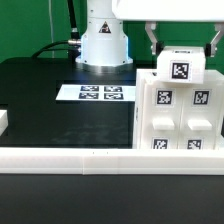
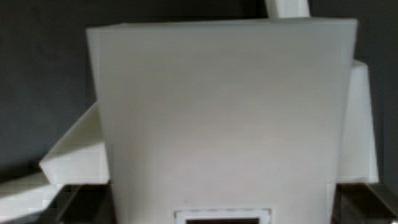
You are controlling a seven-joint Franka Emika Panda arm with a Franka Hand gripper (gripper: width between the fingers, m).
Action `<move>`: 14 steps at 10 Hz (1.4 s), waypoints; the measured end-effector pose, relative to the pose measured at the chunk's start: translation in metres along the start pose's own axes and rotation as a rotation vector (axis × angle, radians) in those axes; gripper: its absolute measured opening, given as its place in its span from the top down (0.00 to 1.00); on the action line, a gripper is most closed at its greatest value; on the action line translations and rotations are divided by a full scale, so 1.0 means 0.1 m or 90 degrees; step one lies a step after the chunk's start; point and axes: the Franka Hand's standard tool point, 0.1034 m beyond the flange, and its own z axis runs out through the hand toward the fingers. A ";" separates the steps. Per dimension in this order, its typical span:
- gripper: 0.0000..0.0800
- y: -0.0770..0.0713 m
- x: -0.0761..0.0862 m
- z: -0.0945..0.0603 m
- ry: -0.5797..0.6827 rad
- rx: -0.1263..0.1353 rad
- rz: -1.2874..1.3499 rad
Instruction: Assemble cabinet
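The cabinet is a large white box with several black-and-white tags, standing at the exterior view's right. A smaller white block with two tags sits at the cabinet's top front edge. My gripper comes down from above with one finger on each side of this block and is shut on it. In the wrist view the block fills most of the picture as a white face. The dark fingers press against its two sides, around my gripper. Whether the block rests on the cabinet or hangs just above it is hidden.
The marker board lies on the black table in front of the robot base. A long white rail runs along the table's front edge. A small white piece shows at the exterior view's left edge.
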 end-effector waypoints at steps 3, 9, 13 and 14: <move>0.30 -0.03 -0.02 0.00 -0.001 0.002 0.095; 0.30 -0.06 -0.04 0.00 -0.006 0.011 0.384; 0.30 -0.08 -0.03 0.01 -0.016 0.023 0.583; 0.30 -0.09 -0.02 0.01 -0.020 0.028 0.635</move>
